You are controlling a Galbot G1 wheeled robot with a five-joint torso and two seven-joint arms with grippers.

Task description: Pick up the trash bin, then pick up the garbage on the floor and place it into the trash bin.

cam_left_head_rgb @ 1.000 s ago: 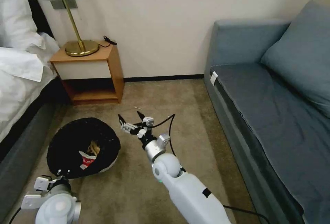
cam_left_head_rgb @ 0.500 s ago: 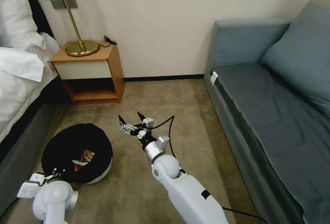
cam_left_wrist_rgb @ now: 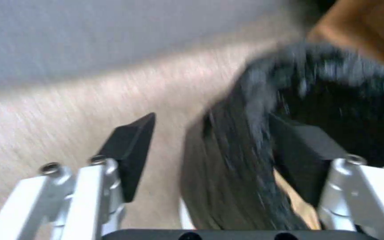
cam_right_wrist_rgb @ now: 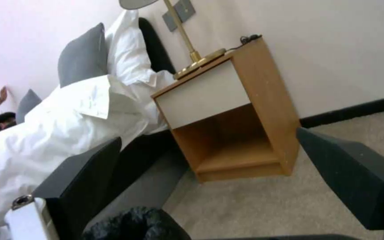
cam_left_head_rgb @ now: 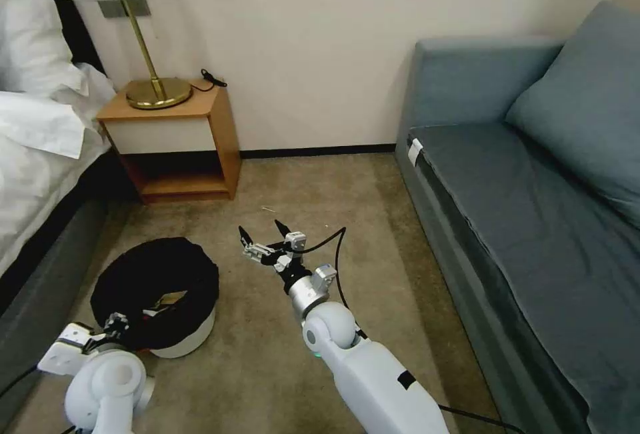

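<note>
A hotel-style bedroom is indicated: white-linen bed [cam_left_head_rgb: 40, 134], wooden bedside cabinet [cam_left_head_rgb: 177, 141] with brass lamp [cam_left_head_rgb: 143, 41], blue-grey fabric sofa [cam_left_head_rgb: 527, 201], beige carpet [cam_left_head_rgb: 320, 187].

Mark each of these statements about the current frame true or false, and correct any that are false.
1. The left gripper straddles the trash bin's rim, one finger inside and one outside. True.
2. The right gripper is shut on a bottle. False: it is open, holding nothing, above the carpet.
3. The trash bin is empty. False: scraps of garbage show inside the black liner.
4. A brass lamp stands on the wooden nightstand. True.
5. The trash bin sits on the sofa. False: it is low by the bed, across the carpet from the sofa.
</note>
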